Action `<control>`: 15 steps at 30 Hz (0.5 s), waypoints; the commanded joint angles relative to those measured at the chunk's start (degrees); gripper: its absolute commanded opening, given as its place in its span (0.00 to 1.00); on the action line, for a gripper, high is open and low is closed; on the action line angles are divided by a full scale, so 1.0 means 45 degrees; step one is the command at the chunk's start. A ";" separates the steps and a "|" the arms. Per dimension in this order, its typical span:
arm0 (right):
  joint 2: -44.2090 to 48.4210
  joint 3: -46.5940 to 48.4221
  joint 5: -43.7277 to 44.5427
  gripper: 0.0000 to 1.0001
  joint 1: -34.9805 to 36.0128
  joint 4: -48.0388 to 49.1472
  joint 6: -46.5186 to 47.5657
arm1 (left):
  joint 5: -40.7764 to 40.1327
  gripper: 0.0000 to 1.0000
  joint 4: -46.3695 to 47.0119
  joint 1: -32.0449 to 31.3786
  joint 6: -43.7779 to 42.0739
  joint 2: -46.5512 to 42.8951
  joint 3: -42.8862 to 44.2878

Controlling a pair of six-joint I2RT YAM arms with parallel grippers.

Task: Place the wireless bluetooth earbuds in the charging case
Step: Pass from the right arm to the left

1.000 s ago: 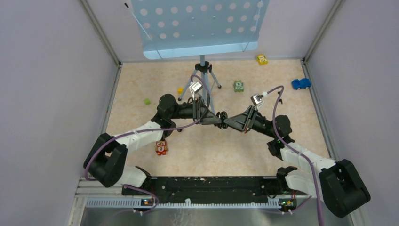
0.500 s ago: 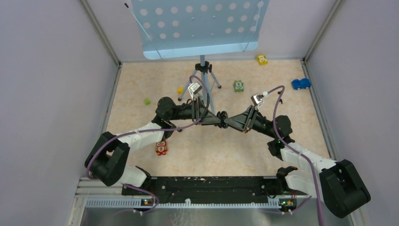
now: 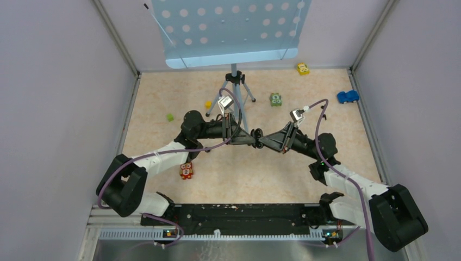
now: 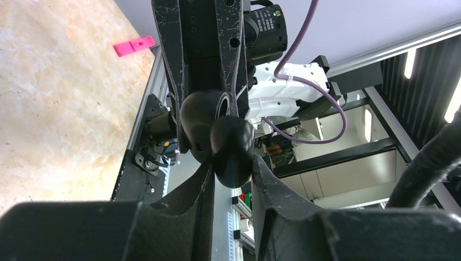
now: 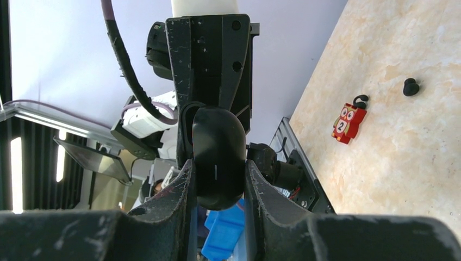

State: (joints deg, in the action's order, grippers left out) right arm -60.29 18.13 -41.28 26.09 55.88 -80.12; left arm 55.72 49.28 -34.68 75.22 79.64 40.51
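Table (image 3: pixel 326 119) lies well below both my arms, which meet nose to nose in the air over its middle. Between them is the case (image 5: pixel 217 141). My right gripper (image 5: pixel 218 166) is clamped on one end of it, and my left gripper (image 4: pixel 231 163) has its fingers pressed to either side of the other end. From the left wrist the shell looks parted into two rounded halves, so I judge the lid is partly open, though I cannot tell how far. Down on the table sits a red block (image 5: pixel 348 122). One earbud (image 5: pixel 360 101) touches its top corner, and the other (image 5: pixel 410 87) lies near it, apart. Neither is in the case, so picking up and seating both is left to do.
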 commanded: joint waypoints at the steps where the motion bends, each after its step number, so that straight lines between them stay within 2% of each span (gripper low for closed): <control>1: 0.0134 0.0421 -0.0188 0.24 0.0043 0.0197 0.0272 | -0.0303 0.12 0.0326 -0.0141 -0.0426 -0.0474 0.0503; 2: 0.0173 0.0534 -0.0232 0.42 0.0043 -0.0003 0.0351 | -0.0375 0.10 0.0154 -0.0145 -0.0588 -0.0544 0.0506; 3: 0.0258 0.0677 -0.0245 0.54 0.0048 -0.0546 0.0590 | -0.0482 0.08 -0.0170 -0.0133 -0.0762 -0.0658 0.0543; 5: 0.0603 0.1164 -0.0043 0.66 0.0044 -0.2585 0.1599 | -0.0855 0.02 -0.1012 -0.0129 -0.1349 -0.0954 0.0624; 12: 0.1907 0.3667 0.1332 0.78 -0.0007 -1.1174 0.5988 | -0.1349 0.00 -0.2701 -0.0012 -0.2363 -0.1570 0.0527; 15: 0.2299 0.4959 0.2920 0.78 -0.0054 -1.4793 0.7788 | -0.1382 0.00 -0.3084 0.0055 -0.2548 -0.1736 0.0272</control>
State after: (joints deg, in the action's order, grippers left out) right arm -52.84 32.47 -36.29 26.09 14.66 -59.40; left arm 50.94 37.78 -34.87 67.05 74.13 41.30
